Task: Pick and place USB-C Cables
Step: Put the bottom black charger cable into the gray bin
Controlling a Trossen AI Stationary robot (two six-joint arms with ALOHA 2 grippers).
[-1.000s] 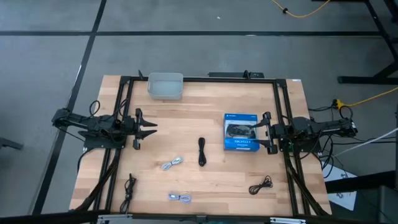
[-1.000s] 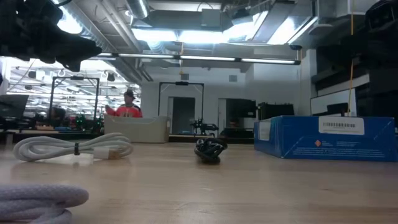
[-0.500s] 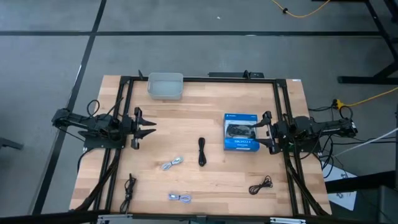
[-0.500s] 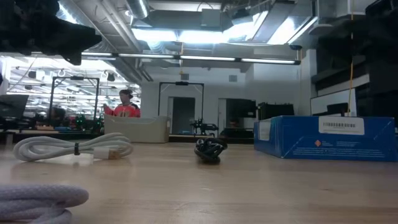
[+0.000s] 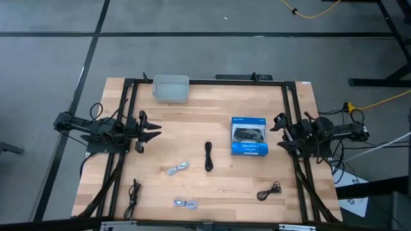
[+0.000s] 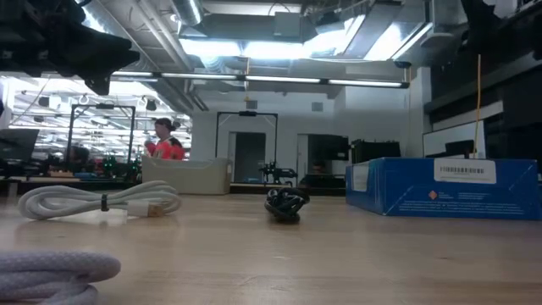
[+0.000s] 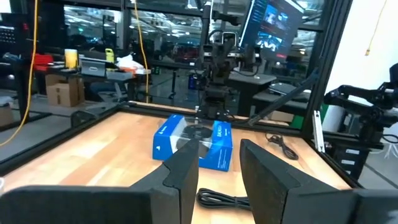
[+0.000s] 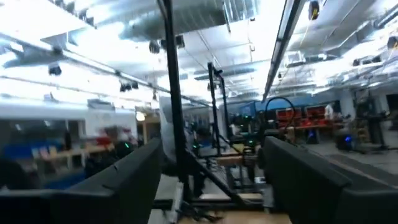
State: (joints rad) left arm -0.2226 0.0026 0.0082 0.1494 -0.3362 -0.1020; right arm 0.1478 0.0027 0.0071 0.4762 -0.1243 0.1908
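High view: the right gripper (image 5: 281, 133) has risen and turned beside the blue box (image 5: 249, 136), its fingers parted and holding nothing; likely a first move toward a pick. The left gripper (image 5: 154, 131) waits, fingers spread. All 5 USB-C Cables (image 5: 208, 156) lie apart from both.

Low view: a grey bundle (image 6: 102, 202) rests untouched on the surface (image 6: 339, 254).

Left wrist view: a black cable (image 7: 225, 200) lies just beyond the parted fingers (image 7: 266, 176).

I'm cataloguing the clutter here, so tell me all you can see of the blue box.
The blue box is flat, rectangular, cardboard-looking, with a game controller pictured on its top and a white label on one side. It lies flat on the wooden table, toward the right arm's side, just short of the right claw. Nothing touches it.
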